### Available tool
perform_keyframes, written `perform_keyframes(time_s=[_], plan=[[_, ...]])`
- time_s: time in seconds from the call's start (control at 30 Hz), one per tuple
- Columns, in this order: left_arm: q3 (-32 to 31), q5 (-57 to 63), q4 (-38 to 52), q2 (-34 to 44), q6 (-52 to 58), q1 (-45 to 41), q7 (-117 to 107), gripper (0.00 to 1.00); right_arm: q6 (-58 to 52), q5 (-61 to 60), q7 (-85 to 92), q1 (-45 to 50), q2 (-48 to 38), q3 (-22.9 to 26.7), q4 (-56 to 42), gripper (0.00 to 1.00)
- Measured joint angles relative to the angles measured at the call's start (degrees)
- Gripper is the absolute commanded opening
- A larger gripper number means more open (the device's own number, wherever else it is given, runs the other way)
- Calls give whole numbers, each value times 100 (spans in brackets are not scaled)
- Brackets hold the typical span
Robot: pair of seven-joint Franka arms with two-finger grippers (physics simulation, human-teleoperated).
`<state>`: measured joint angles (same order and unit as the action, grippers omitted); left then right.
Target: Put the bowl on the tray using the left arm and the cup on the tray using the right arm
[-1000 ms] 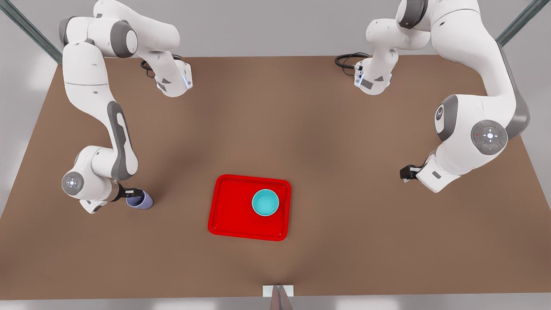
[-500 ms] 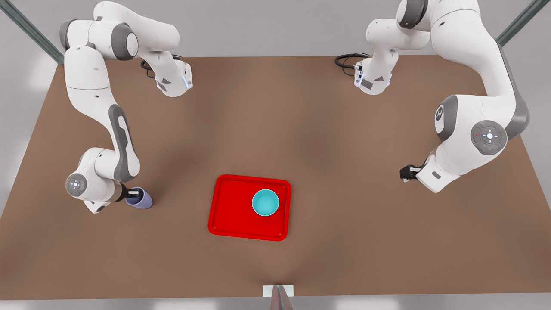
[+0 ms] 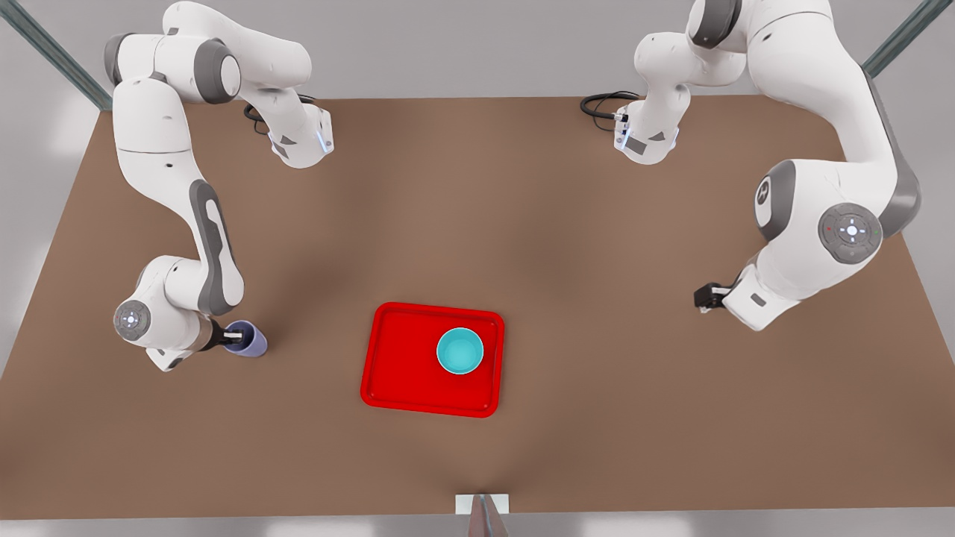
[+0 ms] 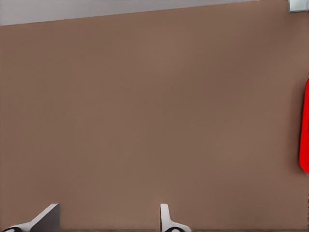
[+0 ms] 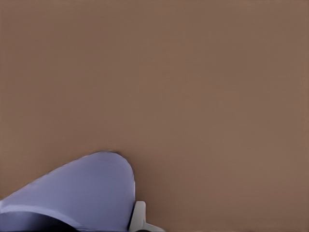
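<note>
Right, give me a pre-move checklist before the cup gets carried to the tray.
1. Bowl already on the tray: ok.
2. Right gripper at the cup, one finger inside the rim, one outside: ok.
3. Grip firm: cannot tell.
4. Cup off the table: cannot tell.
5. Free tray floor on the front view's left of the bowl: ok.
6. Left gripper open, waiting clear of the tray on the front view's right: ok.

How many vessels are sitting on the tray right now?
1. The bowl sits on the tray, toward the front view's right. The cup is off it, on the table at the front view's left, at the right end effector.
</note>
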<state>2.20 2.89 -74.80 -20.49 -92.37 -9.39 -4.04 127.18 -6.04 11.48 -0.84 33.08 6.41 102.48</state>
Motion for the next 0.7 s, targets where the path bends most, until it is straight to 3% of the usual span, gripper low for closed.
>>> perform_keyframes(time_s=[0.47,0.7], plan=[[0,1,36,27,106,-2,8,100,-44,-13,289,543,-111,-114,-293,21],[26,12,39,27,106,7,9,100,-69,-366,-444,1219,-101,-264,-573,21]])
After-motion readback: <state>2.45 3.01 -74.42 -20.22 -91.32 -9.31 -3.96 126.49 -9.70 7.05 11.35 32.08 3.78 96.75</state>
